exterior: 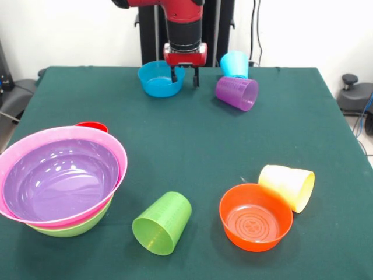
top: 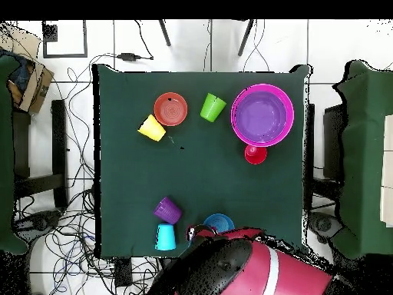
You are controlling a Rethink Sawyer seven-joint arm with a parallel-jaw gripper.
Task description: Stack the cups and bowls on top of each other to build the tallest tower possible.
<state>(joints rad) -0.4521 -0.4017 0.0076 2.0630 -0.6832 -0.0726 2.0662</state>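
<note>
My gripper (exterior: 184, 76) hangs fingers apart, gripping nothing, beside blue bowl (exterior: 161, 78). Purple cup (exterior: 237, 92) lies tipped nearby. Purple bowl (exterior: 60, 178) nested in pink bowl (exterior: 119, 153).

No readable text, label, brand, number or sign shows anywhere on the cups, bowls or tabletop.

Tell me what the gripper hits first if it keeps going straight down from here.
Probably the blue bowl: the gripper points down at its rim on the purple cup's side. Depth is unclear, so it might reach bare table instead.
</note>
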